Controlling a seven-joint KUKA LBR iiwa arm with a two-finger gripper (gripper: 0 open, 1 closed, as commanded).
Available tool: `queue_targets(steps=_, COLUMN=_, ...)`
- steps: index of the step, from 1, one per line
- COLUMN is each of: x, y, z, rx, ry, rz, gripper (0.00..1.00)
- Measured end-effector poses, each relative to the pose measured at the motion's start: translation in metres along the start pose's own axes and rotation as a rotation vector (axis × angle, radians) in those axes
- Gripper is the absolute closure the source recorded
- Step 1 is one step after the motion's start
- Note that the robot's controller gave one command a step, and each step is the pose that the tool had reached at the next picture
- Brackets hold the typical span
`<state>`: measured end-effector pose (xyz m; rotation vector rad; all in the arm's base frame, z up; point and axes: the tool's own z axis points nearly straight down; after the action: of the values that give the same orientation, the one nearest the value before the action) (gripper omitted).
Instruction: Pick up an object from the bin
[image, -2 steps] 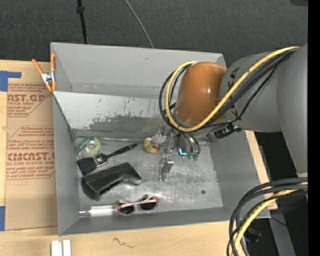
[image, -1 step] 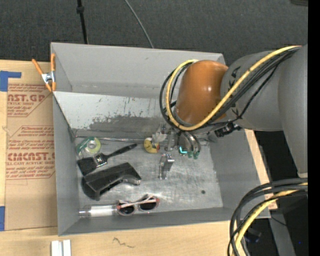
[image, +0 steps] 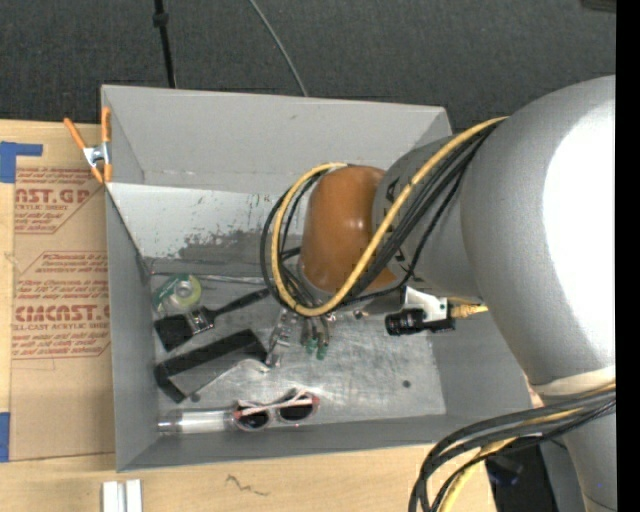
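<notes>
Black flat bar, long, prob. plastic, lies on the floor of the grey metal bin, left of centre. It runs at a slant from lower left up to the right. Gripper hangs low over the bin floor, about mid-bin, just beside the black flat bar's upper right end; can't tell whether it touches the bar. How wide the gripper is set: can't tell from this angle.

Above it sits the arm's rounded orange cover w/ yellow & black cables looped round it.

Other bits in the bin:
- Clear greenish tape roll, near the left wall.
- Black tool w/ blocky head & thin handle, just below the tape roll. Its handle points right toward the gripper, and its head lies just above the bar's left part.
- White-and-red framed sunglasses w/ dark lenses, near the front wall, well below the gripper.
- Clear plastic tube, to the sunglasses' left, its end at or touching the frame.
</notes>
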<state>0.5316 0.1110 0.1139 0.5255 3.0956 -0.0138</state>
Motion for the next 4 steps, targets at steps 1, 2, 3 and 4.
queue_targets(steps=1, x=0.003, y=0.005, z=0.001, rx=-0.008, ry=0.002, rz=-0.003, gripper=0.0)
queue_targets(steps=2, x=0.003, y=0.005, z=0.001, rx=-0.008, ry=0.002, rz=-0.003, gripper=0.0)
queue_targets(steps=3, x=-0.006, y=0.014, z=0.007, rx=-0.007, ry=0.003, rz=-0.057, gripper=0.0)
queue_targets(steps=4, x=-0.006, y=0.035, z=0.013, rx=-0.009, ry=0.0, rz=-0.298, gripper=0.0)
